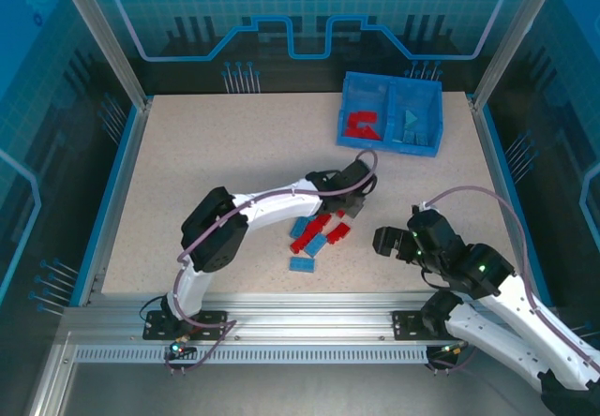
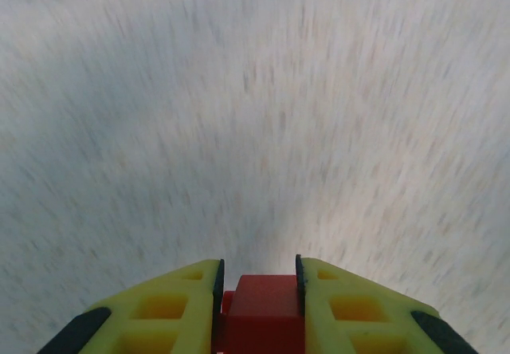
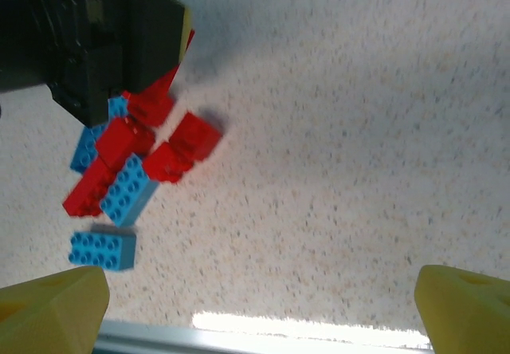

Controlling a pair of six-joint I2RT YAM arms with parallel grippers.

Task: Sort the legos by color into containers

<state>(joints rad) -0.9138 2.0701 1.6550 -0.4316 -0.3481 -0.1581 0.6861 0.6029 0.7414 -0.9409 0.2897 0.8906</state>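
Looking down on a speckled table (image 1: 234, 154) inside a blue-lit enclosure. Clamping one red brick (image 2: 263, 314) tightly between the yellow fingers (image 2: 159, 314) of the left gripper (image 2: 257, 268), at about 1 o'clock of the loose pile (image 1: 317, 233), well clear of the tabletop. Blurring the table surface in the left wrist view.

Leaving a mix of red and light blue bricks in that pile near the middle of the table, with a single light blue brick (image 1: 302, 264) lying apart at 7 o'clock of it. Standing at 1 o'clock of the table, near the back edge: the blue bin (image 1: 389, 147), holding sorted red bricks (image 1: 360, 126) in its left compartment and light blue bricks (image 1: 410, 121) in its right.

Hovering at 3 o'clock of the pile: the right gripper (image 3: 259, 310), spreading its fingertips wide apart and holding nothing.

Risking, by judgement: letting the red brick slip out on the way to the bin if the pinch is catching only part of it; releasing it too near the central divider, so that it is tipping over among the light blue bricks; clipping the bin's low wall on the approach and nudging the bin; crowding the two arms together, both working close beside the same pile.

Finding no readable brand, label or lettering anywhere; showing a gear outline and circuit-style lines on the back panel (image 1: 309, 4).
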